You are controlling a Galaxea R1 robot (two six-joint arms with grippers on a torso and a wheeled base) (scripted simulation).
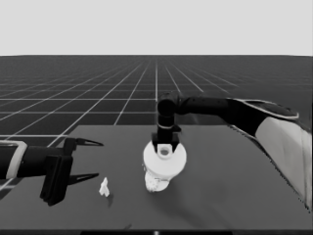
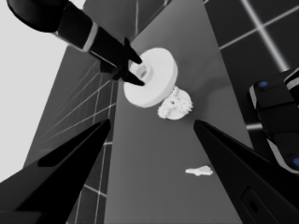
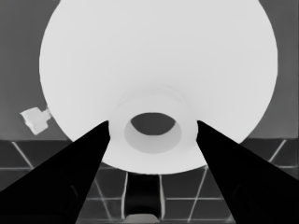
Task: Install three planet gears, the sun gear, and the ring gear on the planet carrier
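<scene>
My right gripper [image 1: 165,145] is shut on the raised hub [image 3: 152,133] of the larger round part [image 1: 165,159], fingers on either side of its small hole. That disc [image 2: 152,81] hangs slightly tilted just over a cluster of toothed gears [image 1: 157,183], covering their far side. The gears [image 2: 175,106] peek out at its near edge. Under them, the smaller round part cannot be told apart from the gears. The disc [image 3: 154,60] fills the right wrist view. My left gripper [image 1: 100,159] waits open over the table's left end, nothing between its fingers [image 2: 84,144].
A thin white piece [image 1: 104,187] lies on the table between the left gripper and the gears, also seen as the thin white piece [image 2: 199,171] in the left wrist view. Dark machinery with blue lights [image 2: 275,116] shows past the table's edge.
</scene>
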